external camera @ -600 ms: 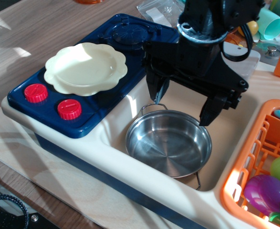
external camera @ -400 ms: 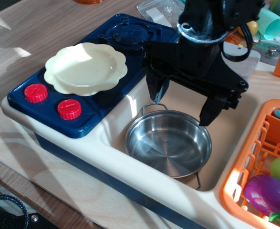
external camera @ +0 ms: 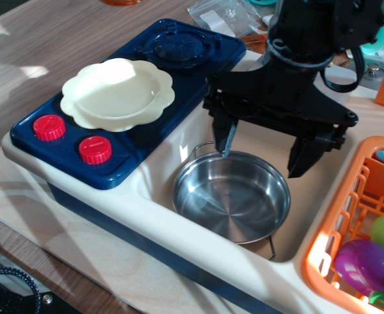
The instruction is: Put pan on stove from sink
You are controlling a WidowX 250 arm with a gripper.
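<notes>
The shiny steel pan (external camera: 231, 196) lies flat in the cream sink (external camera: 178, 226), with one wire loop handle at its far left and one at its near right. My black gripper (external camera: 265, 156) hangs open just above the pan's far rim. Its left finger (external camera: 226, 134) is by the far-left handle and its right finger (external camera: 304, 157) is over the right rim. It holds nothing. The dark blue stove (external camera: 139, 140) with two red knobs (external camera: 49, 127) sits left of the sink. A cream scalloped plate (external camera: 118, 94) covers its near burner.
An orange dish rack (external camera: 349, 216) with a purple and a green toy stands right of the sink. The far burner (external camera: 178, 44) of the stove is bare. A teal cup and clutter lie at the back right.
The gripper has shifted a little to the right and slightly lower over the pan. The pan and plate have not moved.
</notes>
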